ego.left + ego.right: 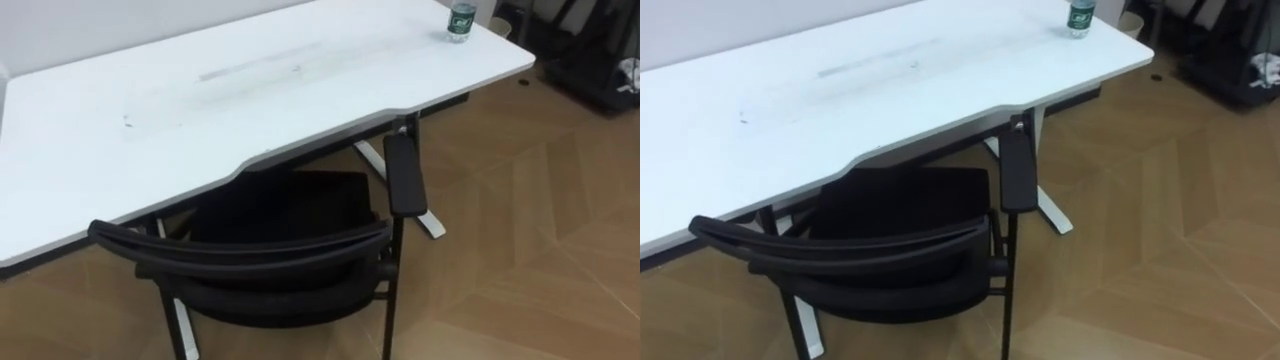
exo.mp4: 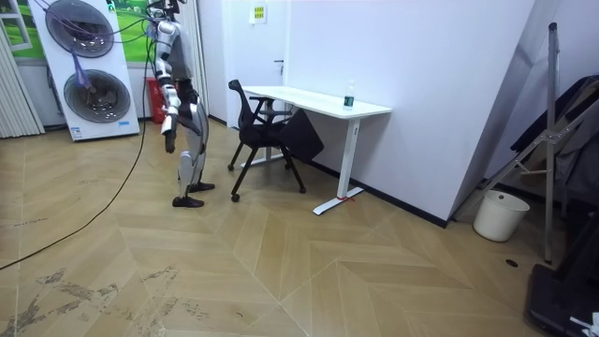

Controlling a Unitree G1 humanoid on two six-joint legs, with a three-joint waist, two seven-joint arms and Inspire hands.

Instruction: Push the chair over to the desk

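A black chair (image 1: 240, 255) with a curved backrest and a padded armrest (image 1: 405, 175) stands right in front of me, its seat (image 1: 285, 205) partly tucked under the white desk (image 1: 200, 100). In the room view I stand a short step behind the chair (image 2: 257, 122), facing it and the desk (image 2: 318, 101). My right hand (image 2: 169, 139) hangs at my side, away from the backrest. The backrest (image 1: 840, 250) sits low in the right eye view.
A small green bottle (image 1: 460, 22) stands on the desk's far right corner. The chair's dark seat tilts under the desk. Two stacked washing machines (image 2: 89, 84) are behind me; a white bucket (image 2: 499, 213) and a metal frame (image 2: 552, 122) stand far off.
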